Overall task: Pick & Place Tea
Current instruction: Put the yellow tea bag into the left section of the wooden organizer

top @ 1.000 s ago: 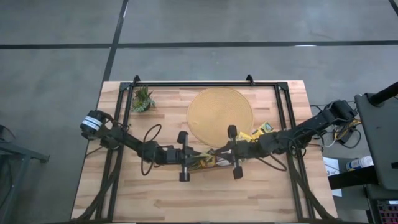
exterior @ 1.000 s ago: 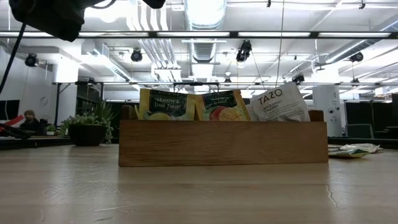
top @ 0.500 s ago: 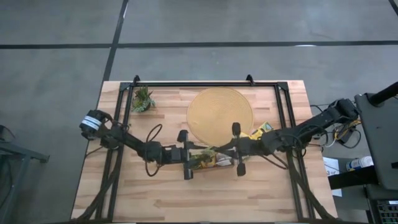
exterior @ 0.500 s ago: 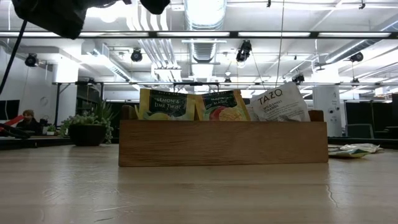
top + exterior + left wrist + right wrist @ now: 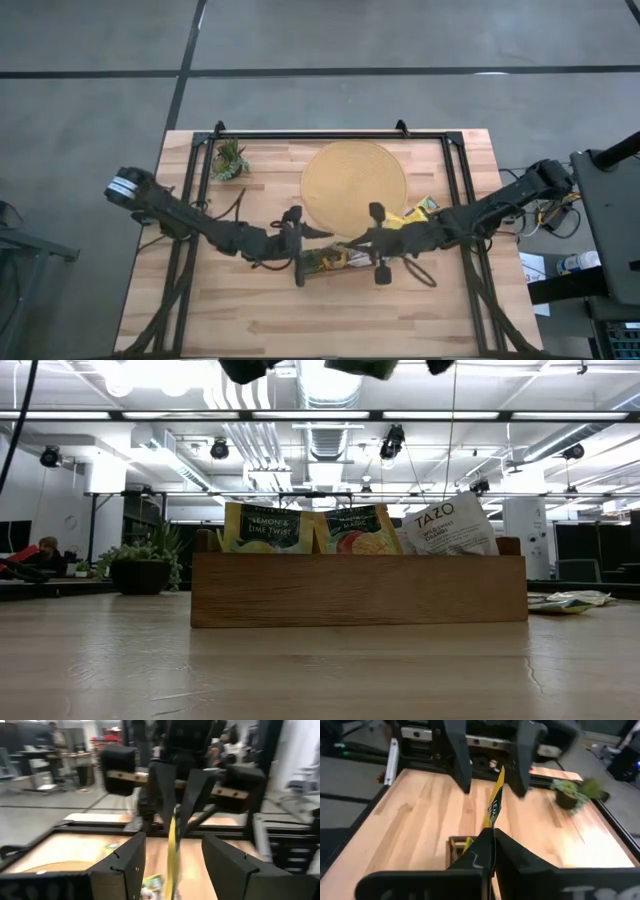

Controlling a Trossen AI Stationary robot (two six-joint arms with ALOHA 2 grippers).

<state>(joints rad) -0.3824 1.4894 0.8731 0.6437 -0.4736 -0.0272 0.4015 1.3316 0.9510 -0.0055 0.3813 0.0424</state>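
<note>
A yellow tea sachet (image 5: 495, 800) hangs in the air over the dark oblong tray (image 5: 305, 270), with my right gripper (image 5: 493, 832) shut on it. Facing it from the table's left, my left gripper (image 5: 173, 840) is open. Its two fingers (image 5: 125, 865) stand on either side of the sachet's (image 5: 172, 845) free end without touching it. More sachets (image 5: 270, 528) stand upright in the tray (image 5: 360, 590). In the high view the two grippers meet just near of the round mat (image 5: 354, 185). My right gripper pinches the yellow sachet's near end (image 5: 492, 820) between its two fingers. The fingers come from the table's right, almost level and slanting a little down. The sachet stands on edge, reaching out past the fingertips, lifted clear above the tray.
A few loose sachets (image 5: 415, 212) lie on the table right of the mat. A small green plant (image 5: 229, 160) stands at the far left. A black frame (image 5: 330, 134) borders the far edge and both sides of the work area.
My left gripper has opened and let go of the yellow sachet, which stays in my right gripper. The left hand has dropped a little and tipped up toward level, leaving the low view's top left corner. The right gripper has tipped down from level, moving down a little.
</note>
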